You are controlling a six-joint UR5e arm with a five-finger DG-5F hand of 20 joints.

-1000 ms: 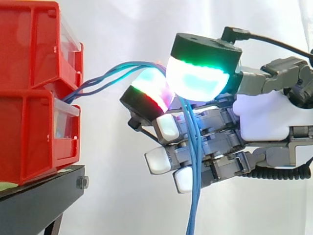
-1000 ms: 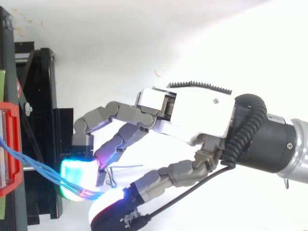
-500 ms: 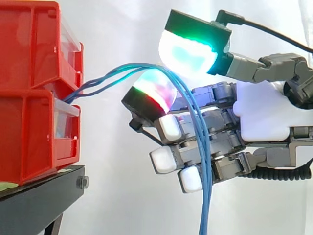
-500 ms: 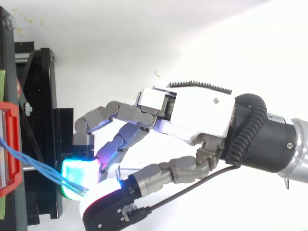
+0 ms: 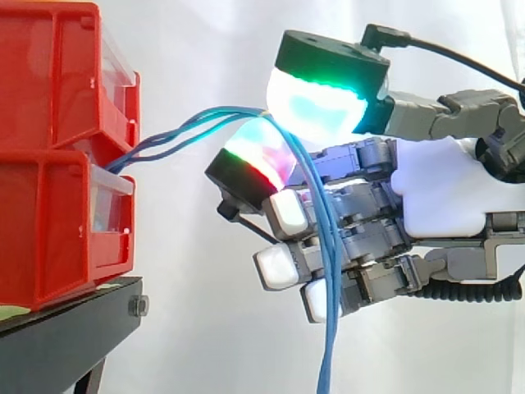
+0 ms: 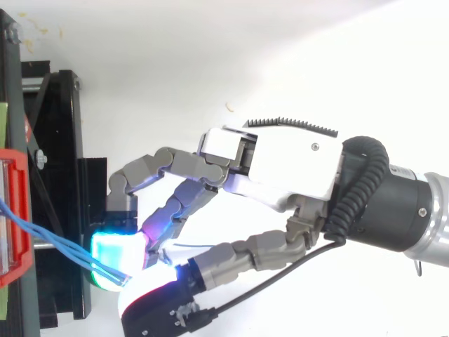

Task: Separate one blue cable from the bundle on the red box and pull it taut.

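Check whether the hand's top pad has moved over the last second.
Yes. In the side view the top pad has risen and shifted slightly toward the red bins, with the cables under it.

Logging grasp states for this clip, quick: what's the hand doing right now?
Hand: shut on the blue cables, pinched between two fingertip pads.
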